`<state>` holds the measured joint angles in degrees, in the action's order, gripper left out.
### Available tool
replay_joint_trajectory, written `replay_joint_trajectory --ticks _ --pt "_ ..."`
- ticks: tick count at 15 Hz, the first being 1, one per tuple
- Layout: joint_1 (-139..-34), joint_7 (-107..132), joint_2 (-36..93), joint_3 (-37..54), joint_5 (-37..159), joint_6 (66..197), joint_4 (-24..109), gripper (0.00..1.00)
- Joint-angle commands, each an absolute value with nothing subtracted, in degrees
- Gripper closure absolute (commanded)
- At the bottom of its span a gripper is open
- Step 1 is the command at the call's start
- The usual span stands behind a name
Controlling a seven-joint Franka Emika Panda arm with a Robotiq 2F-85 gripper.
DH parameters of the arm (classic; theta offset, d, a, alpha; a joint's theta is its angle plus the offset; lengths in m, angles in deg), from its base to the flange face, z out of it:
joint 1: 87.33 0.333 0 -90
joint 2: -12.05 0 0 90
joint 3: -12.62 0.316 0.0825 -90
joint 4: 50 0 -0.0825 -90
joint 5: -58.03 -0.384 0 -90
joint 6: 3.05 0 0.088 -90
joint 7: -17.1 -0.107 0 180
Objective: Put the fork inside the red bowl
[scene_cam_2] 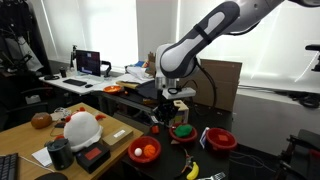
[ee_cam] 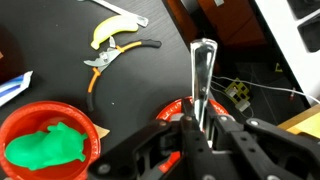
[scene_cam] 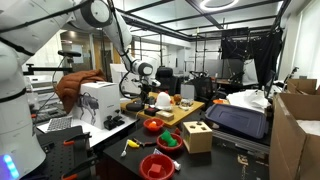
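My gripper point(ee_cam: 190, 122) is shut on the fork point(ee_cam: 203, 70), whose silver handle sticks out past the fingers. A red bowl point(ee_cam: 170, 108) lies directly below the gripper, mostly hidden by the fingers. A second red bowl point(ee_cam: 50, 140) holding a green object lies to its left. In both exterior views the gripper point(scene_cam: 150, 95) point(scene_cam_2: 166, 106) hangs above the black table near the red bowls point(scene_cam: 168, 140) point(scene_cam_2: 183, 130). Another red bowl point(scene_cam: 157, 166) point(scene_cam_2: 220, 138) stands nearby with a red block in it.
A banana point(ee_cam: 112, 30) and orange-handled pliers point(ee_cam: 110, 58) lie on the black table beyond the bowls. A wooden block point(scene_cam: 197, 137) stands near the bowls. A red bowl with orange items point(scene_cam_2: 145, 151) is on the black table, and a white helmet-like object point(scene_cam_2: 82, 127) is on the wooden table.
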<state>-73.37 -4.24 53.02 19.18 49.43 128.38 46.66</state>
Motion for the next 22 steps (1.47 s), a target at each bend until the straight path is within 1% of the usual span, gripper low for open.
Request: replay_joint_trajectory --ticks 1,13,22 --pt "-73.2 1.0 59.8 19.0 51.8 121.1 35.8 0.97" --pt "-69.8 13.9 81.2 19.3 58.5 100.7 5.5 0.97" --pt "-65.9 17.9 90.0 19.5 59.2 94.2 -7.0 0.97"
